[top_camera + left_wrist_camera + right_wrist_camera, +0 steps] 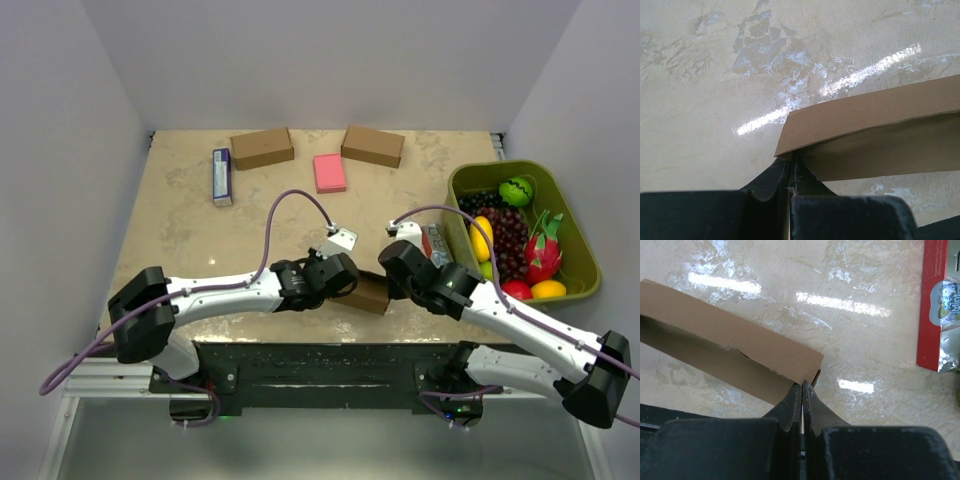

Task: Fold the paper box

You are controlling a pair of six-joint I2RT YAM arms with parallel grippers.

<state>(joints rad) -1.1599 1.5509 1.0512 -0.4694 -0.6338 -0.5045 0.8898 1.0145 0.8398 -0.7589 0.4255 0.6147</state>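
The paper box [370, 295] is a slim brown cardboard piece near the table's front edge, held between both arms. My left gripper [350, 283] is at its left end. In the left wrist view the jaws [791, 159] are shut on a thin cardboard edge at the corner of the paper box [880, 120], which reaches off to the right. My right gripper [388, 272] is at the other end. In the right wrist view its tips [803, 385] pinch together at the near corner of the paper box [730, 335], whose end is hollow.
Two ready-made brown boxes [262, 147] [373, 146] stand at the back with a pink pad [329, 172] between them. A blue-and-white carton [222, 176] lies back left. A green basket [585, 240] of fruit sits at the right, a red packet [935, 305] beside it.
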